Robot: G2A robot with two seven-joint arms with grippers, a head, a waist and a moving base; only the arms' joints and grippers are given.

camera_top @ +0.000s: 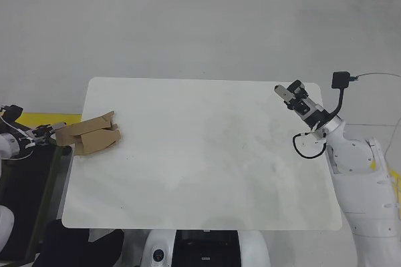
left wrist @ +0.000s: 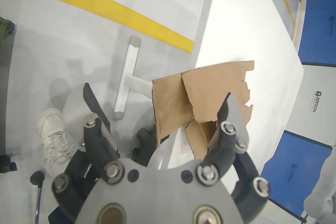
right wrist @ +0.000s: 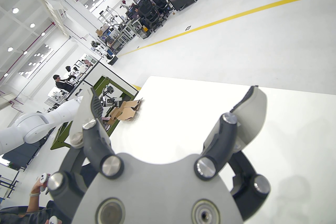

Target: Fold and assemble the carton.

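Observation:
A partly folded brown carton [camera_top: 93, 134] lies at the left edge of the white table [camera_top: 207, 173], with one flap sticking out past the edge. My left gripper [camera_top: 49, 134] hovers just off that edge, level with the carton. In the left wrist view the left gripper [left wrist: 157, 91] is open wide; the overhanging flap of the carton [left wrist: 204, 88] lies between the fingers, close to one fingertip [left wrist: 227, 107]. My right gripper [camera_top: 285, 92] is open over the far right corner of the table. In the right wrist view the right gripper [right wrist: 172, 92] holds nothing, and the carton [right wrist: 126, 109] lies far across the table.
A dark cart [camera_top: 23, 193] with a green frame [right wrist: 105, 83] stands beside the table's left edge, under the left arm. A person's white shoe [left wrist: 51, 130] and a white table foot [left wrist: 127, 78] are on the floor below.

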